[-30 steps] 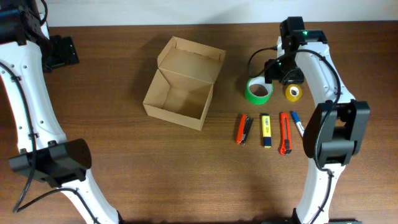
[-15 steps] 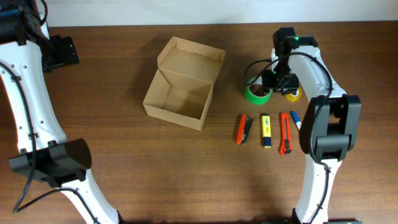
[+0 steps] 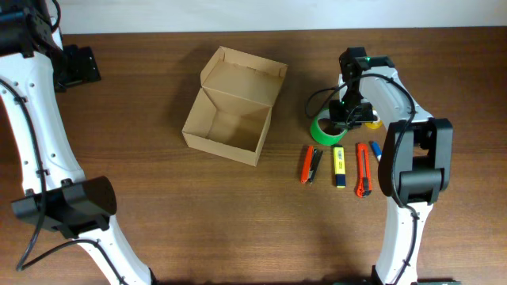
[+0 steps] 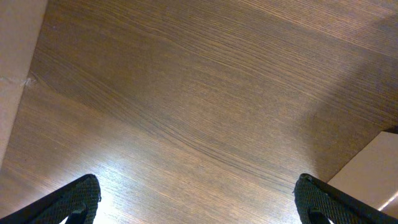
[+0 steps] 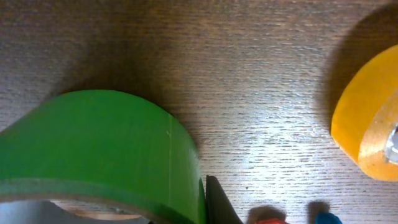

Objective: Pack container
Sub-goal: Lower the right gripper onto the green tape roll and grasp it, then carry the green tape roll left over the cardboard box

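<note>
Pinching the wall of the green roll with the right hand, jaws pressed together. Only one finger on show, against the roll's outer face; presumably the other inside the ring, hidden. Judging by that: at the pick-up step, with nothing packed yet.

To do it well:
- Lift straight up before swinging, to avoid knocking the yellow roll just right of the hand.
- Expect the green roll to hang and sway from a one-sided pinch, so move slowly and hold the grip firm.
- Carry leftward, pass clear above the nearest wall, and let go low inside rather than dropping from height.
- Mind the pens and cutters lined up just beside the hand on its near side, toward the arm's base.
- Leave the left hand alone: spread wide over bare worktop, gripping nothing.

Find the box well apart to the left of the right hand, resting on the worktop. Plain tan cardboard, rectangular, turned a little askew. Open, with the lid flap standing up on the far side and small tabs at its ends. Empty inside, and roomy next to the rolls.
</note>
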